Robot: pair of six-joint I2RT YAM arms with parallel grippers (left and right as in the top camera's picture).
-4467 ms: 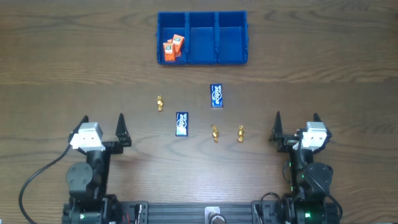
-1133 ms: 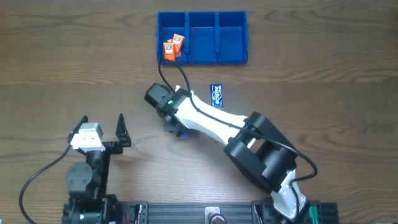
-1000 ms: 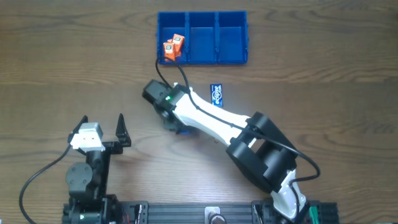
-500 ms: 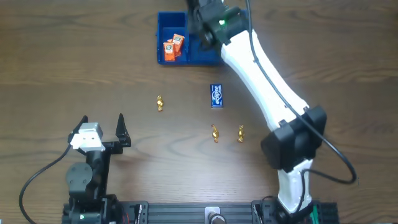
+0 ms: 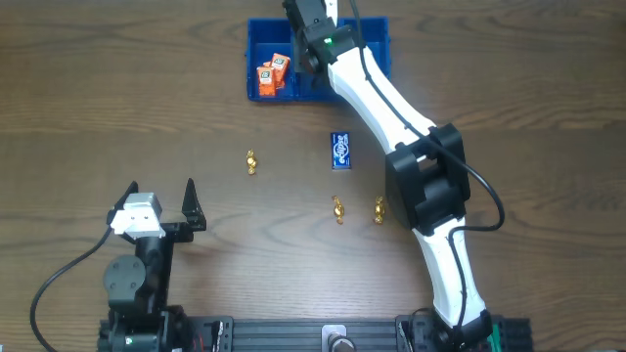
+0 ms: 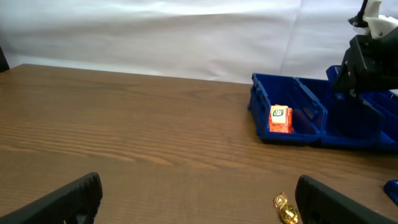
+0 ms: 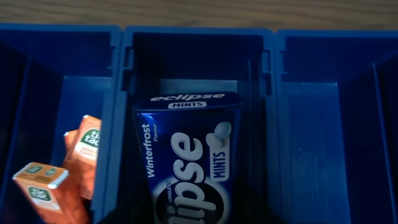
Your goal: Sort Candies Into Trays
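While held, the tin (image 7: 186, 162) lies lengthwise along the middle compartment (image 7: 193, 59).

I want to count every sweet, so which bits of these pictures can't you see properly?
Top view: the right arm covers the middle part of the blue tray, so what's inside is hidden.
Right wrist view: the mint tin is cut off by the bottom edge and hides the tray floor under it.
Left wrist view: the front orange box hides those behind it; the gold sweet runs off the bottom edge.
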